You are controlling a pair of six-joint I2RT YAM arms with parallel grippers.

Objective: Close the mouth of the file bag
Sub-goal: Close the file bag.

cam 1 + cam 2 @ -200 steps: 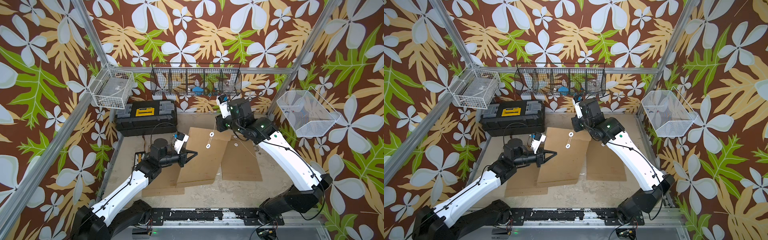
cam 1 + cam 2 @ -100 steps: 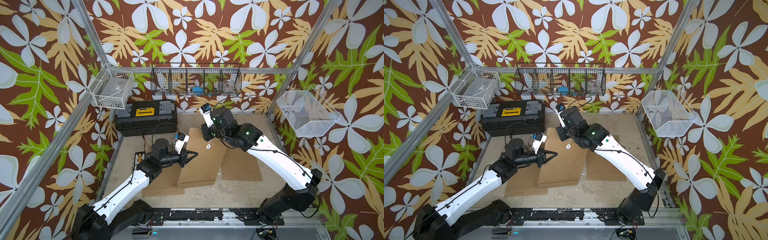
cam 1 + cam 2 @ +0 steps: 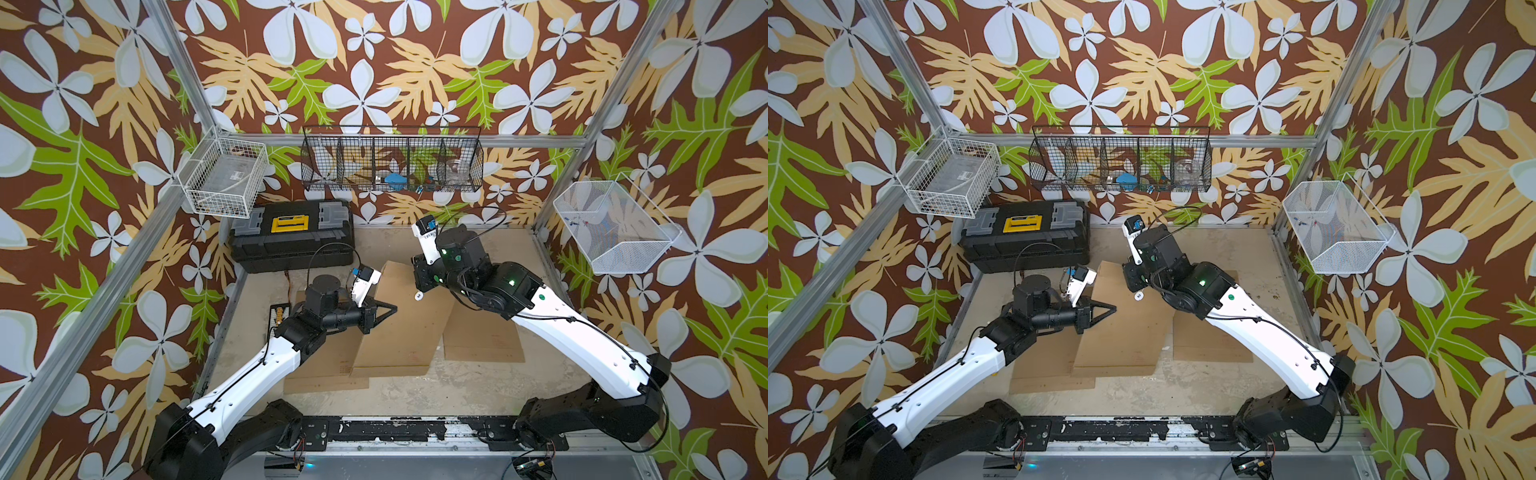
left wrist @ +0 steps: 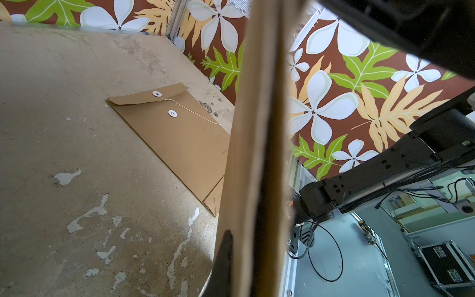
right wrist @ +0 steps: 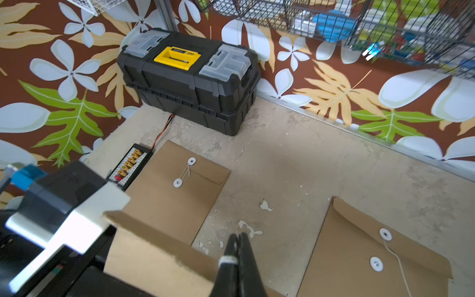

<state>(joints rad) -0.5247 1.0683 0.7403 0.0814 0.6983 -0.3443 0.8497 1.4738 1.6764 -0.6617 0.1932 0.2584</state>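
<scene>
A brown file bag (image 3: 407, 332) is tilted up off the table in both top views; its top edge also shows in the right wrist view (image 5: 154, 257). My left gripper (image 3: 392, 308) is shut on the bag's left edge. In the left wrist view that edge (image 4: 257, 154) fills the middle beside one dark finger (image 4: 223, 257). My right gripper (image 5: 237, 237) hangs over the bag's top, beside its white disc (image 3: 419, 296). It is shut, and the white string (image 5: 228, 259) crosses one finger.
Two more file bags lie flat: one on the left (image 5: 174, 195) with its string wound between its discs, one on the right (image 5: 359, 257) with a loose string. A black toolbox (image 3: 291, 237) stands at the back left, with a connector board (image 5: 129, 164) next to it. Wire baskets (image 3: 392, 164) hang on the walls.
My right arm has swung left from the bag's back right corner to over its top middle, taking the string along. The left arm has held still with the bag.
</scene>
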